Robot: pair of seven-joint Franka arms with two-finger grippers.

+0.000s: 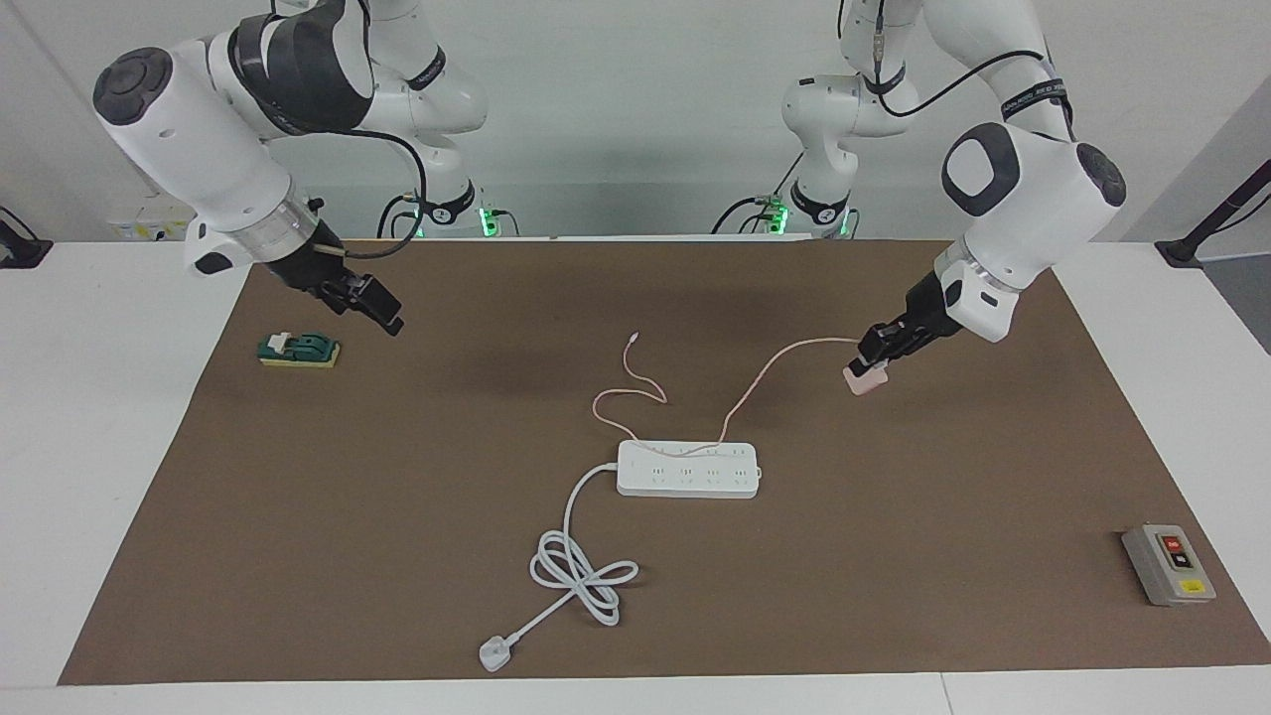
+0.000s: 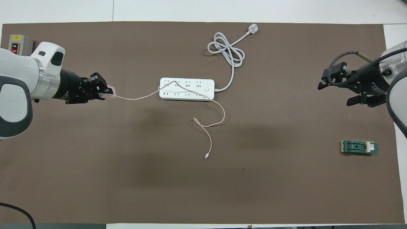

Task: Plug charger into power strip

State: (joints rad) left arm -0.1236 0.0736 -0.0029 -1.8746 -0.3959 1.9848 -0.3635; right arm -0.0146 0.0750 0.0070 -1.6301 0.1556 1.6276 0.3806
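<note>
Status, scanning the facing view from one side across: right gripper hangs over bare mat at the right arm's end, fingers spread, nothing in them. That arm's moving. Green block sits on the mat beside it, not part of this job.

Mid-table: power strip lies flat, sockets up, approx centred. Its thick white cord loops away from the robots and ends in a white plug. Thin pink cable runs across the strip's top, w/ the loose end curling on the mat nearer the robots.

Toward the left arm's end: left gripper is clenched on the charger, which is well clear of the mat. Charger is well apart from the strip. Grey button box sits near the mat's corner, untouched.

Step, imo: pickup done, transport not yet. Next needs charger carried over the strip, prongs turned down and lined up w/ a socket, then pressed straight in. Prong orientation isn't visible. Risk: cable lying over the sockets could get in the way, and the strip may slide since nothing holds it; the free right arm could brace it.
</note>
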